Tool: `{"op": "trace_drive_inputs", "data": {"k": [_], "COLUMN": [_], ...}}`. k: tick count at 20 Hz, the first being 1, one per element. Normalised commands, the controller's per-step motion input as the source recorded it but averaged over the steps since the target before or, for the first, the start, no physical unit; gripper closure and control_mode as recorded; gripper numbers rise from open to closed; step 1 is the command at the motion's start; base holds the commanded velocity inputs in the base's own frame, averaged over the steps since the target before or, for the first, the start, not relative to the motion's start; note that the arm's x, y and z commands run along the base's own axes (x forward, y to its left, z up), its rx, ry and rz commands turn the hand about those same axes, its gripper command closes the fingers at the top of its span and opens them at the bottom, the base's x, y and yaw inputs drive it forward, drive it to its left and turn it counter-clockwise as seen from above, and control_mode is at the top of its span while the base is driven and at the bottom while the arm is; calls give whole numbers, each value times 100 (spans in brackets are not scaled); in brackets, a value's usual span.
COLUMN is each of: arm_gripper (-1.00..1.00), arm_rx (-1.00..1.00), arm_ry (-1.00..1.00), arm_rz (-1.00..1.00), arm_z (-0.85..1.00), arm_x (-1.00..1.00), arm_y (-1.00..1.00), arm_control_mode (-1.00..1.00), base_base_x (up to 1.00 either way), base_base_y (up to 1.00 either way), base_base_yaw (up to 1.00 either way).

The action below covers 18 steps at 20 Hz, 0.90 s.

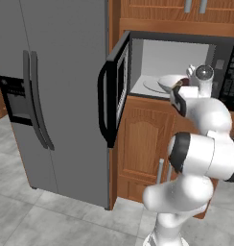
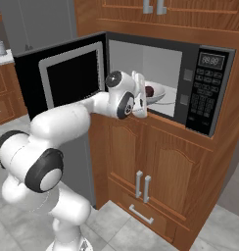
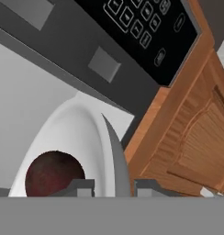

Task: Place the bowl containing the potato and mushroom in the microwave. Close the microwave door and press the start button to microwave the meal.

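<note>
- The bowl [image 3: 72, 133] sits just inside the microwave [image 2: 190, 63], at its front edge, with the mushroom [image 3: 53, 173] in it.
- The gripper [image 3: 113, 187] is clamped on the bowl's rim, one finger on each side.
- The microwave door [image 1: 115, 91] stands wide open to the left.
- The button panel [image 2: 205, 93] is on the right.
- Wooden cabinets [image 2: 155, 166] lie below.
</note>
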Motion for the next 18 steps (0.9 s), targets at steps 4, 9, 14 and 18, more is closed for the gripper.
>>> {"op": "trace_drive_inputs", "data": {"k": [4, 9, 14, 18], "arm_gripper": [100, 100, 100, 100], "arm_rx": [0, 0, 0, 0], "arm_ry": [0, 0, 0, 1], "arm_rz": [-1, 0, 0, 0], "arm_z": [-4, -10, -29, -31], "arm_x": [61, 60, 45, 47], "arm_y": [-13, -21, -31, -23], "arm_control_mode": [-100, -100, -100, -100], "base_base_x": [0, 0, 0, 0], "base_base_y": [0, 0, 0, 0], "base_base_yaw": [0, 0, 0, 0]}}
